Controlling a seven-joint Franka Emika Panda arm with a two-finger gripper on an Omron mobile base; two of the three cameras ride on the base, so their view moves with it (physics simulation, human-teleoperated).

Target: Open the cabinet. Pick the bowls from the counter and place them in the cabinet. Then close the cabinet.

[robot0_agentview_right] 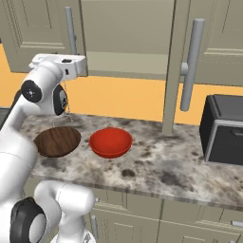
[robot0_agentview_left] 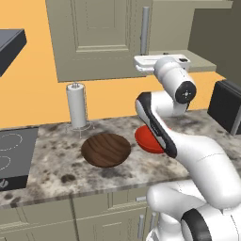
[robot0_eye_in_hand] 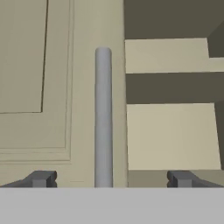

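Note:
The cabinet (robot0_agentview_left: 94,37) has its left door shut and its right door (robot0_agentview_right: 172,66) swung open, with the inner shelf (robot0_eye_in_hand: 170,54) showing. My gripper (robot0_eye_in_hand: 111,179) is open and level with the low end of the left door's grey bar handle (robot0_eye_in_hand: 103,118). The bar stands between the fingertips (robot0_eye_in_hand: 41,178), untouched. From the left base view, the hand (robot0_agentview_left: 139,64) hangs just under that handle (robot0_agentview_left: 144,30). On the counter (robot0_agentview_left: 56,174) below sit the brown wood-grain bowl (robot0_agentview_left: 106,149) (robot0_agentview_right: 57,141) and the red bowl (robot0_agentview_right: 110,142), which the arm partly hides (robot0_agentview_left: 147,141).
A paper towel holder (robot0_agentview_left: 76,106) stands behind the brown bowl. The black stovetop (robot0_agentview_left: 12,157) lies at the left end. A black appliance (robot0_agentview_right: 223,128) sits at the right end. The open door's long handle (robot0_agentview_right: 192,61) juts out over the counter.

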